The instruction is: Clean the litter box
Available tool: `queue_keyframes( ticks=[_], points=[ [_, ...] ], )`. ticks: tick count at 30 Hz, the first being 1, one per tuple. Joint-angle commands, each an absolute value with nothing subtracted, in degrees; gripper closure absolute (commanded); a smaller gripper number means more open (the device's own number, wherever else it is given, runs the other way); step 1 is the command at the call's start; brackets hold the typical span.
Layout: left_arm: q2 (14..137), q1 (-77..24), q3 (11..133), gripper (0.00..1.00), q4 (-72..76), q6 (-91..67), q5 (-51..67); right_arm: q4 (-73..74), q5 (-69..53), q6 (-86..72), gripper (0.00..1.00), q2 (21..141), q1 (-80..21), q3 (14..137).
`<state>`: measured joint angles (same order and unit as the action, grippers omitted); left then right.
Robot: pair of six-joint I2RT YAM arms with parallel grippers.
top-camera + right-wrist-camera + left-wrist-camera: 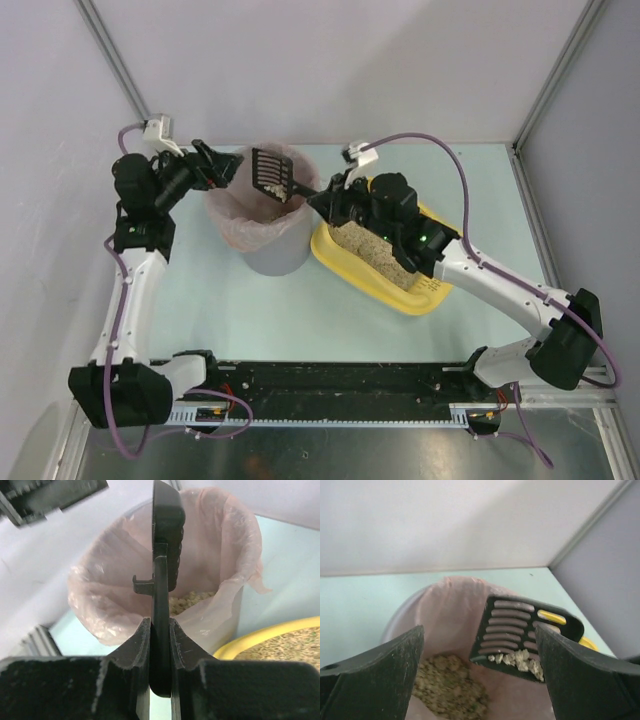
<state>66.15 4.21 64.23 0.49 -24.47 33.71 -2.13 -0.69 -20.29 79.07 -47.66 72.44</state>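
Note:
The yellow litter box point(428, 297) lies right of centre with beige litter in it; its rim point(260, 636) shows low in the right wrist view. My right gripper point(322, 198) point(161, 645) is shut on the handle of the black slotted scoop point(272, 172) point(169, 535), holding it over the grey bin point(268, 250). A few clumps sit on the scoop's lower edge point(520, 660). At the bin's left rim my left gripper point(228, 168) point(480, 665) stands open, holding nothing.
The bin's pink bag liner point(450, 605) point(100, 590) folds over its rim, and dumped litter point(450, 690) lies at its bottom. The bin stands directly left of the litter box. Walls close the table at the back and both sides.

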Motion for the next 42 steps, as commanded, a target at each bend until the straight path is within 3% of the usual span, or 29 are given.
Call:
queue_keyframes(
  ticks=[1, 7, 13, 22, 33, 38, 42],
  points=[
    [63.6, 4.7, 66.4, 0.04, -5.8, -10.6, 25.1, -0.3, 7.3, -2.4, 1.00, 77.7, -52.5, 75.8],
    [67.4, 5.3, 67.0, 0.00, -11.2, -9.5, 24.1, 5.5, 15.1, 19.4, 1.00, 80.2, -60.4, 80.6],
    [70.0, 6.2, 67.7, 0.01, -13.4, -10.1, 25.7, 3.6, 31.5, 38.6, 1.00, 83.4, -69.0, 80.9],
    [71.4, 6.2, 68.5, 0.05, -15.7, -9.5, 24.3, -1.1, 35.0, 45.0, 1.00, 83.5, -71.8, 79.6],
    [71.9, 6.2, 68.7, 0.39, -16.3, -9.6, 25.0, -2.1, 30.5, 26.6, 1.00, 73.5, -71.3, 79.5],
    [71.8, 6.2, 68.8, 0.53, -16.3, -9.5, 24.9, 8.1, 35.2, 14.1, 1.00, 65.7, -71.0, 79.5],
    [71.8, 6.2, 68.8, 0.65, -16.3, -9.5, 24.9, 26.8, 40.9, 2.4, 1.00, 62.5, -68.7, 81.5]
  ],
)
